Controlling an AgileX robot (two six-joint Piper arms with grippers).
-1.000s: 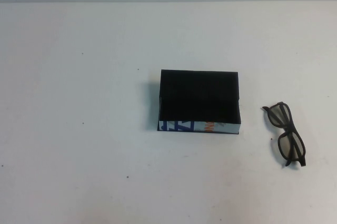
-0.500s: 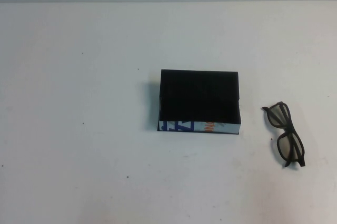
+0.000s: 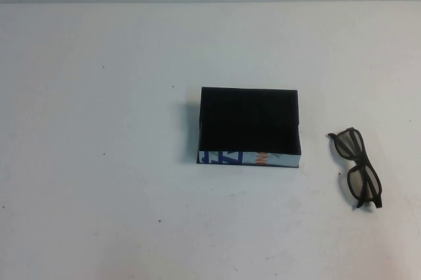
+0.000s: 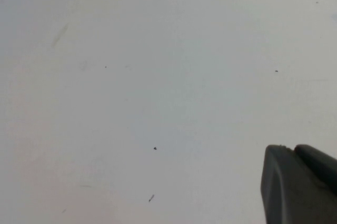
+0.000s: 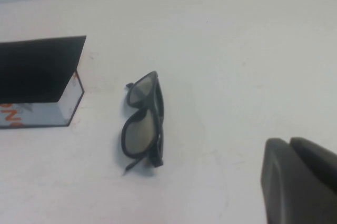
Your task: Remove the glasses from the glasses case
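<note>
Left gripper (image 4: 300, 182): I see only a dark finger piece in the corner of its wrist view, over bare table (image 4: 158, 77). I can't tell how the jaws stand. Not visible from the high camera.

Right gripper (image 5: 300, 182): same story, one dark finger piece in its wrist view, above the table. Jaw state I cannot tell. It holds nothing I can see.

Glasses (image 3: 356, 167): out of the case, lying on the table to its right, well apart from it. Folded, lenses dark, frame running near-to-far with a slight slant. In the right wrist view the glasses (image 5: 144, 122) sit between the case and the right gripper, apart from the finger piece, not touched.

Case (image 3: 249, 127): open, near table centre. Black interior; I see nothing lying in it. Its near wall is white with blue and orange print. From the right wrist camera the case (image 5: 39, 79) shows one corner and part of the printed wall.

Table: white, a few small dark specks.
</note>
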